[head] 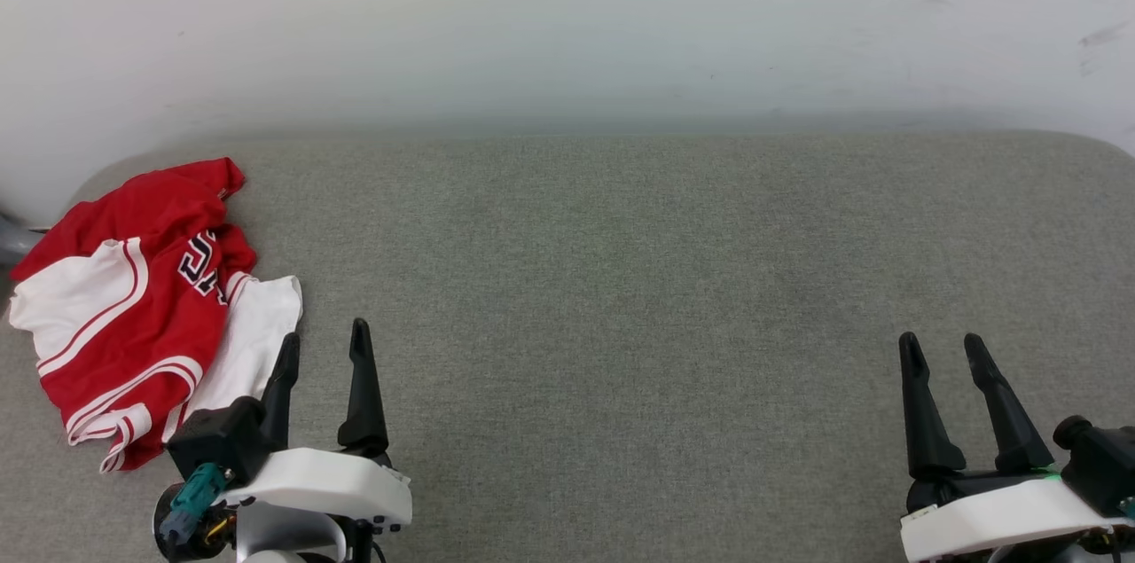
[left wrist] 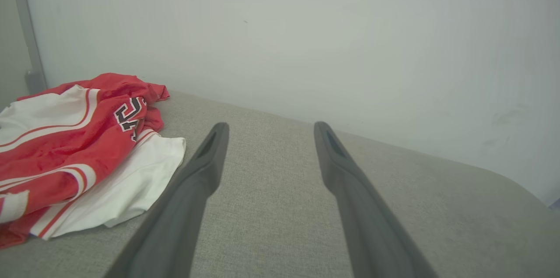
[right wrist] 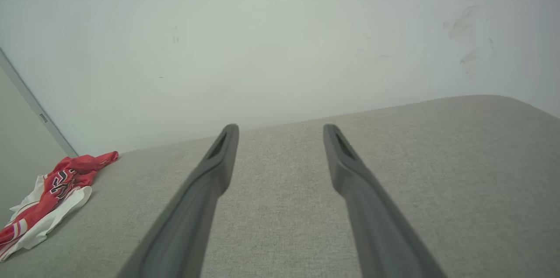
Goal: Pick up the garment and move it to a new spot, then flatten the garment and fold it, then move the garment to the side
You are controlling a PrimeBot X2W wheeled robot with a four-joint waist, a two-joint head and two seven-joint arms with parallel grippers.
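The garment [head: 133,306] lies crumpled in a heap at the far left of the grey fabric surface [head: 621,297]: red cloth, white sleeves, striped trim, part of the black lettering showing. In the left wrist view the garment [left wrist: 74,155] sits left of my fingers; in the right wrist view the garment [right wrist: 48,195] is small at the far left. My left gripper [head: 324,341] stands open just right of its white sleeve, nothing between the fingers. My right gripper [head: 942,348] is open at the lower right, far from the cloth.
A pale wall [head: 567,22] runs along the back of the surface. The surface's rounded corners show at the back left and back right. A grey upright strip [left wrist: 26,28] stands by the wall's left end.
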